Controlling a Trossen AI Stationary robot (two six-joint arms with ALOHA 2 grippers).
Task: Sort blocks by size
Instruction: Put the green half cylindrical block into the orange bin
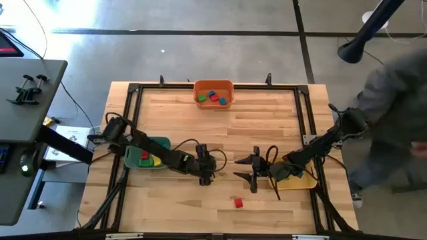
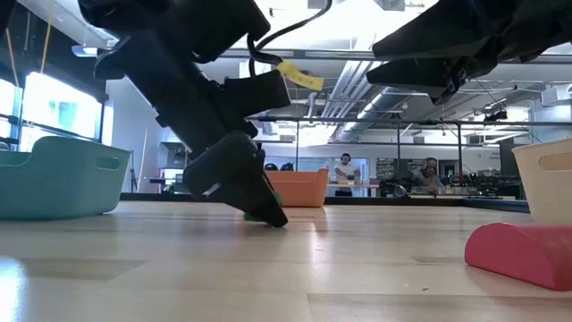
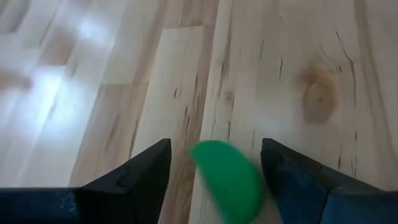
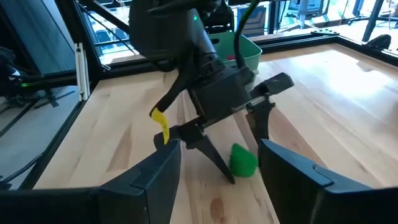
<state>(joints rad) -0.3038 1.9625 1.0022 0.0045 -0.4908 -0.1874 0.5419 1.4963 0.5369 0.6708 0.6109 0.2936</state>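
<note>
A small green block (image 3: 227, 180) lies on the wooden table between the two open fingers of my left gripper (image 3: 214, 144). The gripper points down at the table's middle (image 1: 205, 179). The block stands closer to one finger (image 3: 298, 180) than to the other. The right wrist view shows this block too (image 4: 242, 160). My right gripper (image 1: 237, 168) is open and empty, level above the table just right of the left gripper and pointing toward it. A red block (image 1: 238, 202) lies on the table nearer the front edge.
An orange bin (image 1: 213, 85) at the far edge holds several blocks. A green bin (image 1: 162, 143) under the left arm holds a red and a yellow block. A yellow bin (image 1: 308, 180) lies under the right arm. A person stands at the right.
</note>
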